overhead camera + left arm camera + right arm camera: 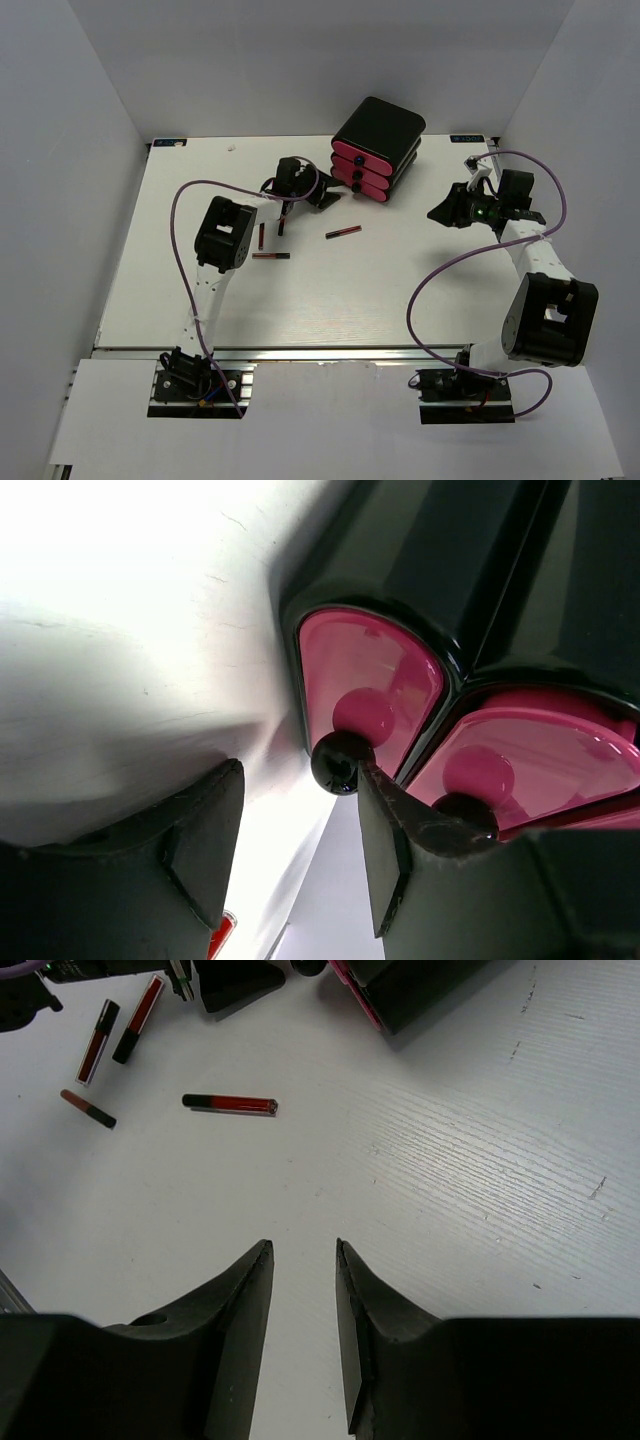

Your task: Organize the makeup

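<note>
The makeup in view is several thin red-and-black sticks lying on the white table. One stick (343, 231) (230, 1104) lies alone. Three more (271, 256) (262, 236) (283, 220) lie close together under the left arm. My left gripper (323, 197) (300, 770) is open at the front of the black box with pink drawers (375, 150) (372, 685). Its right fingertip (378, 798) touches a black drawer knob (338, 762), and nothing is between the jaws. My right gripper (442, 213) (302, 1245) hovers open and empty over bare table right of the box.
The box's three pink drawers are shut, each with a dark knob. A corner of the box (420, 985) shows at the top of the right wrist view. White walls enclose the table on three sides. A purple cable (185, 215) loops over the left side.
</note>
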`<action>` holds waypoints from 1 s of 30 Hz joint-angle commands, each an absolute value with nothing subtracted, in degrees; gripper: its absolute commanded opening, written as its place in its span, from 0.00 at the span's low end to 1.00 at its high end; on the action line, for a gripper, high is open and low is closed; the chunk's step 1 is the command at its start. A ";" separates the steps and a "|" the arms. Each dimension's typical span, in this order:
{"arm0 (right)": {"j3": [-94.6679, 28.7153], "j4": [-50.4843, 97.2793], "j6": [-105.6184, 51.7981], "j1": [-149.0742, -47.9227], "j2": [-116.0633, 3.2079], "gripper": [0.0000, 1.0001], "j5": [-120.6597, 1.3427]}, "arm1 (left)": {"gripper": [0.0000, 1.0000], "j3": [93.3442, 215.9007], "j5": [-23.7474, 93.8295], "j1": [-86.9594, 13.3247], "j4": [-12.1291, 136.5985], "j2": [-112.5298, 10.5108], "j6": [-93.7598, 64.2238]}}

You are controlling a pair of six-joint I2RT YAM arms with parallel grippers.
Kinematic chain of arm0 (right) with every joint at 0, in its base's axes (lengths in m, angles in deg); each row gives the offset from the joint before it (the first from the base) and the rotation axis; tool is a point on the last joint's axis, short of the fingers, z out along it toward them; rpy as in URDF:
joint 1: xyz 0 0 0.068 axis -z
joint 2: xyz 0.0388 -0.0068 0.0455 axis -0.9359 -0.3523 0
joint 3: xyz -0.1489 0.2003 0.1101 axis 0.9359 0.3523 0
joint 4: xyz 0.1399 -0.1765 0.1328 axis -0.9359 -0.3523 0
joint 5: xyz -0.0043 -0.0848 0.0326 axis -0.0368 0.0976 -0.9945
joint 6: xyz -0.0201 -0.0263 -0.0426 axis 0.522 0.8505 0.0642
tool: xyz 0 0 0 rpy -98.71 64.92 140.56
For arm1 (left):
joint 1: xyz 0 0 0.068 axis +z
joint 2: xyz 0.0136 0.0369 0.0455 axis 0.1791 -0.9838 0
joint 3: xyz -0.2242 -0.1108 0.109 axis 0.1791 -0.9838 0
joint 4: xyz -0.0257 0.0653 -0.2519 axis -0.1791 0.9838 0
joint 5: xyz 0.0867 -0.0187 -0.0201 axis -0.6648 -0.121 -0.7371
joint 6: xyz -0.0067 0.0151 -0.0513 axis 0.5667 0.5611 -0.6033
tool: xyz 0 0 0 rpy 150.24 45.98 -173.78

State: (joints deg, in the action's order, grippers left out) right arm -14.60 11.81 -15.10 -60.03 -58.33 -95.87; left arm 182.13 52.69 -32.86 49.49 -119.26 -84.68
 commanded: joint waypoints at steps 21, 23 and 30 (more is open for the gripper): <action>-15.53 13.53 -14.38 -60.14 -58.32 0.37 -96.14 | 0.63 184.58 49.02 -37.12 50.19 -117.28 -86.77; -15.44 13.53 -14.38 -60.06 -58.23 0.37 -96.14 | 0.62 184.85 47.62 -37.30 50.80 -117.28 -87.04; -15.44 13.62 -14.29 -60.06 -58.32 0.38 -96.14 | 0.60 186.17 45.50 -37.56 50.54 -118.60 -89.23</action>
